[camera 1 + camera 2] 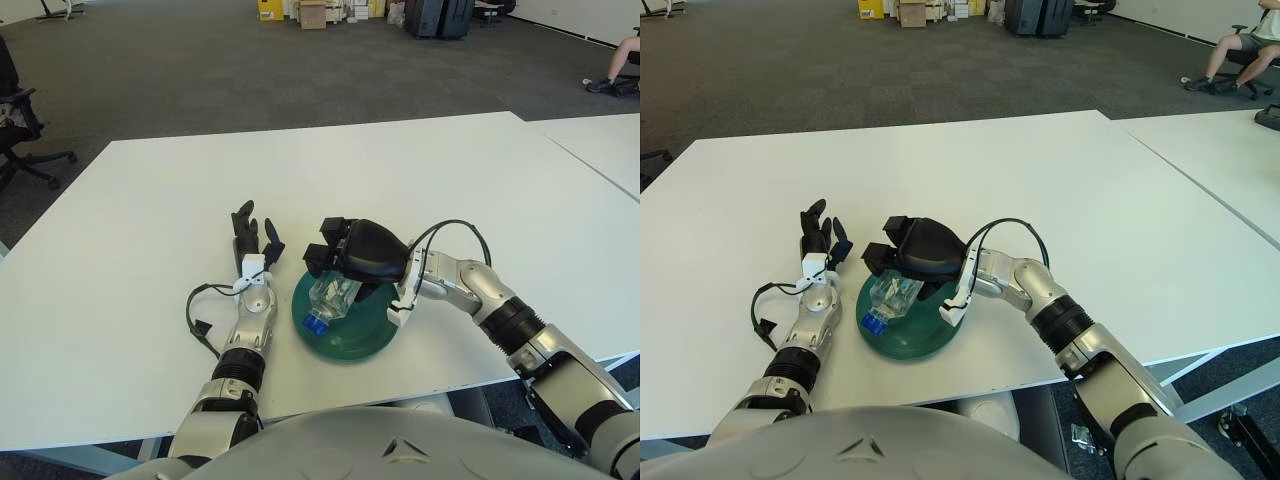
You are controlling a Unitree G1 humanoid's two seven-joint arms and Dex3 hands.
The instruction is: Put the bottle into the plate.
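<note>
A clear plastic bottle [331, 302] with a blue cap lies tilted over the dark green plate [350, 338], cap end pointing down-left toward the plate's near-left rim. My right hand [345, 258] is black, hovers over the plate's far side and is shut on the bottle's upper end. My left hand [254, 240] shows above the white table just left of the plate, fingers spread, holding nothing.
The white table [150, 200] stretches wide around the plate. A black cable [200, 312] loops beside my left wrist. A second white table [600, 140] stands at the right. Office chairs and boxes are far back on the carpet.
</note>
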